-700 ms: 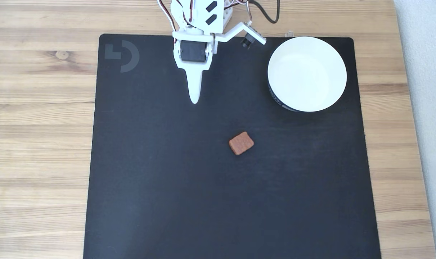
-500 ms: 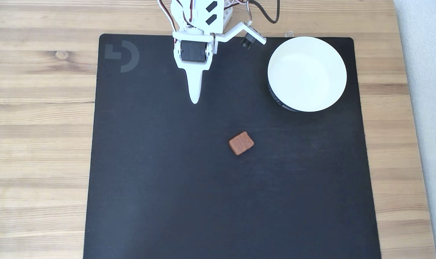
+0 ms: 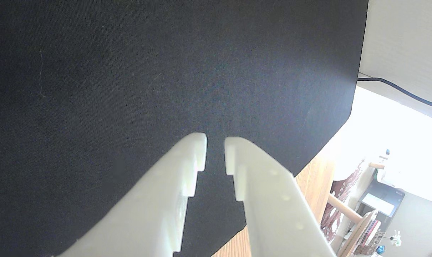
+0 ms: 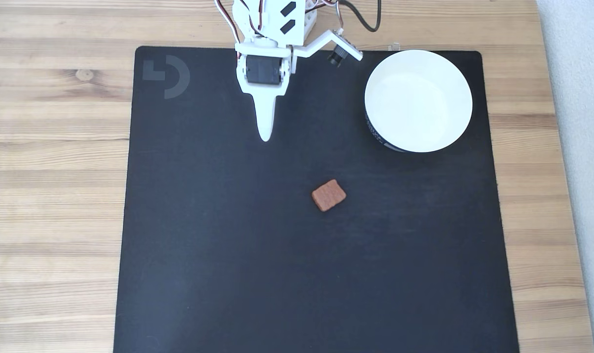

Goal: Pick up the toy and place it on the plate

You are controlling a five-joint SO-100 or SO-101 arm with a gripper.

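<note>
White plastic makes up the arm, which reaches down from the top edge of the fixed view over a black mat point(image 4: 228, 274), its pincer point(image 4: 265, 137) tapering to a point above bare mat. In the wrist view the pincer point(image 3: 216, 151) is nearly closed, a narrow gap between its tips, gripping nothing. The toy point(image 4: 328, 195), a reddish-brown rounded square with a textured top, lies mid-mat, well apart from the pincer. The white plate point(image 4: 418, 100) sits at the mat's upper right corner on the wooden table point(image 4: 51, 171).
</note>
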